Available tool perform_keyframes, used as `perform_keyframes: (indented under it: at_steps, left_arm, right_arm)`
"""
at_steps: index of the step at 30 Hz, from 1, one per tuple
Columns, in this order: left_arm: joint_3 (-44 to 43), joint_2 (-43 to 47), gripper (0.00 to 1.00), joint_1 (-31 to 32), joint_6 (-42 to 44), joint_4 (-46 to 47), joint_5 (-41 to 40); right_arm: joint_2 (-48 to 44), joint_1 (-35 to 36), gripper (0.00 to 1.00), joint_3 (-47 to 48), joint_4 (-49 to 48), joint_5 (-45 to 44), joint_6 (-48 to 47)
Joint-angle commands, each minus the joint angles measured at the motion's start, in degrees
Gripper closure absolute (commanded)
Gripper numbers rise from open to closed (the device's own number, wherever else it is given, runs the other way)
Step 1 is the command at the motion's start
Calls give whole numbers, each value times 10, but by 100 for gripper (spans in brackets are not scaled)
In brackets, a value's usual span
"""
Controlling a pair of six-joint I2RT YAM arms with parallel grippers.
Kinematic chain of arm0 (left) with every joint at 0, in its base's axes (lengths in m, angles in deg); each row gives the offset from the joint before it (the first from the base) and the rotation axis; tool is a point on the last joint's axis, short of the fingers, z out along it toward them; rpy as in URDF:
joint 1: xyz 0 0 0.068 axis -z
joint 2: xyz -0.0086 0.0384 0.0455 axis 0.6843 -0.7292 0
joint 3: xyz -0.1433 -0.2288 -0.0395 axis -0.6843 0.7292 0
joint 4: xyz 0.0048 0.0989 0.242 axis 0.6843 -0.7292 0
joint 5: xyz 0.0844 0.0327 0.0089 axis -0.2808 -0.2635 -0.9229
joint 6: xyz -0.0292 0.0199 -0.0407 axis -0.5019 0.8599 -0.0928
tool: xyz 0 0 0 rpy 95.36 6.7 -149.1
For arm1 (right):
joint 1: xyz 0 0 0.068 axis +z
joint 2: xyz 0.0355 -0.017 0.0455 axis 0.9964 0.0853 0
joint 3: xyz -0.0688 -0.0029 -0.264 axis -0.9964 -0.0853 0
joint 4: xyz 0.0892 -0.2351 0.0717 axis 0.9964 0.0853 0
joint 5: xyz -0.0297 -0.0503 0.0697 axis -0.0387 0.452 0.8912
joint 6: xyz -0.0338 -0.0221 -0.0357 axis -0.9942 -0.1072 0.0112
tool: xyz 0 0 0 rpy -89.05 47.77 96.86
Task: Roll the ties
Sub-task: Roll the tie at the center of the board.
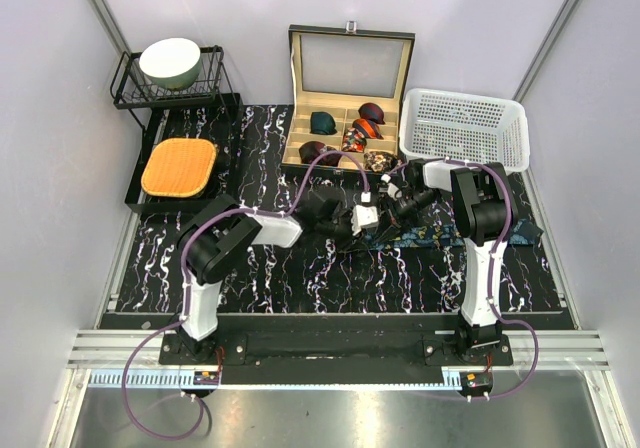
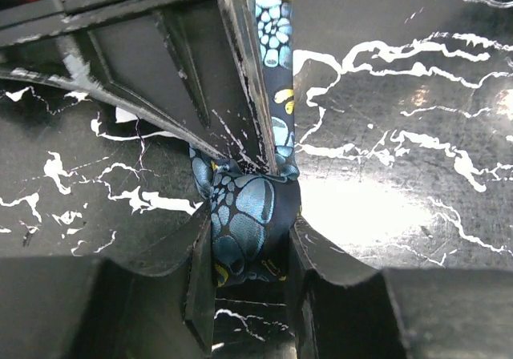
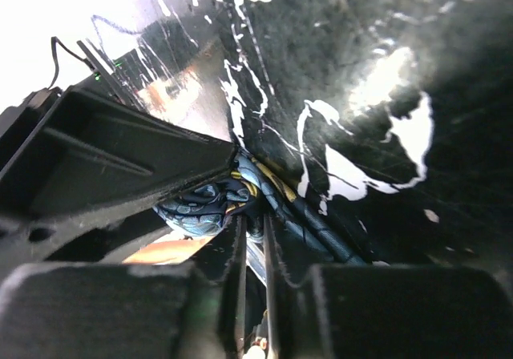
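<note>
navy tie [image 2: 248, 215] bunched at mid-table on the marbled mat [image 2: 401, 159], its strip trailing off to the right. left gripper [image 2: 250, 251] clamps the bunch between both jaws. right gripper [image 3: 252, 235] sits narrow against it; i cannot tell whether it grips. risk: if the clamp slips, the loose coil could spring open.

Tie [image 1: 435, 234] on table [image 1: 300, 278] before box [image 1: 350, 66], basket [image 1: 462, 128] right — rack [image 1: 200, 90] left

Robotics lab cell, enclosed by pale walls [image 1: 45, 168], left arm [image 1: 205, 268] and right arm [image 1: 480, 258] with purple cables [image 1: 125, 388] on an aluminium rail [image 1: 110, 348], black marbled desk [image 1: 330, 278], staged props: wire rack [image 1: 170, 93], white basket [image 1: 465, 128], compartment box [image 1: 350, 98]
</note>
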Motion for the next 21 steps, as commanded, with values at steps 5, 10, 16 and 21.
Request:
perform_keyframes:
  at_steps: [5,10,16,21]
  left_arm:
    - [-99,-49,100,21,79,-371,-136]
    - [-123,-66,100,30,82,-421,-155]
    - [-156,-81,100,40,76,-453,-174]
    - [-176,-89,100,46,73,-481,-184]
  right_arm:
    - [-29,-17,66,6,-24,-76,10]
    - [-67,-51,63,12,17,-10,-11]
    - [-91,-56,53,-16,20,66,-10]
    - [-74,-43,52,-20,9,85,-11]
